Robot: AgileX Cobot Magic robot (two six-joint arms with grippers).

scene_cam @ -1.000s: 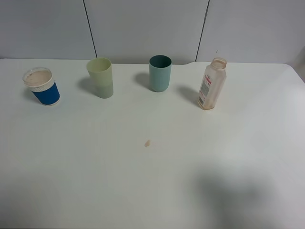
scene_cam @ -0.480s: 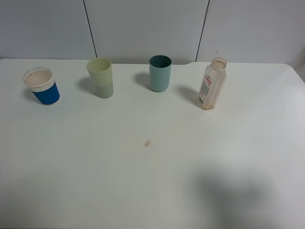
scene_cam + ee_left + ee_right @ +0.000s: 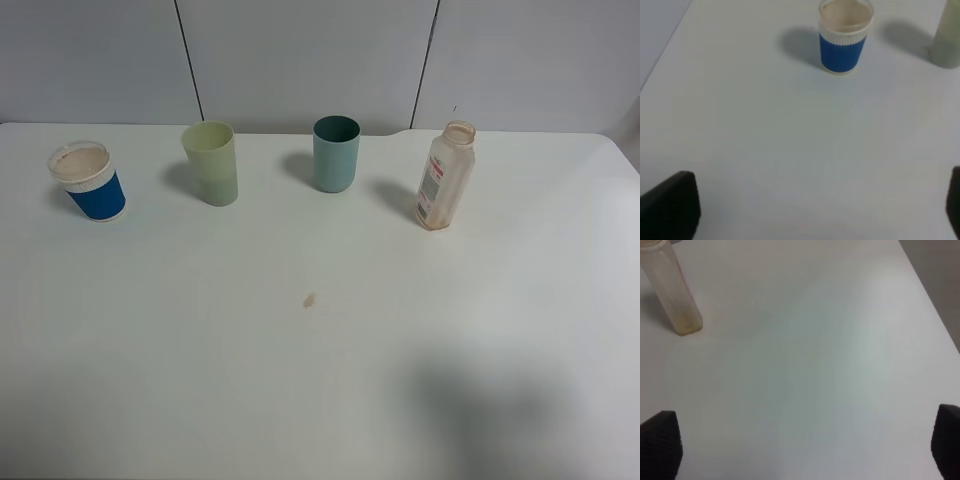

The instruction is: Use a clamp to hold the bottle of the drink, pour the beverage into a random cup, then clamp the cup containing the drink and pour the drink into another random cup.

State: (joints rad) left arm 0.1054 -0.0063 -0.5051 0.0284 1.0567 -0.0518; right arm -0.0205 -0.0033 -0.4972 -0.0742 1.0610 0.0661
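Observation:
The bottle [image 3: 445, 176] stands upright and uncapped at the back right, clear with a brownish tint; the right wrist view shows the bottle [image 3: 672, 287] far ahead. The white cup with a blue band [image 3: 88, 183] stands at the back left, pale brown inside. The blue-banded cup [image 3: 845, 37] also shows in the left wrist view. The pale yellow-green tumbler [image 3: 212, 163] is upright to its right. Whether any beverage is in the bottle or the cup cannot be told. My left gripper [image 3: 812, 210] and right gripper [image 3: 802, 445] are open, holding nothing, well short of the objects. Neither arm appears in the exterior view.
A teal cup [image 3: 336, 153] stands between the tumbler and the bottle. A small brown stain [image 3: 310, 299] marks the middle of the white table [image 3: 200, 350]. The table's right edge [image 3: 927, 295] runs close to the right gripper. A grey panelled wall rises behind.

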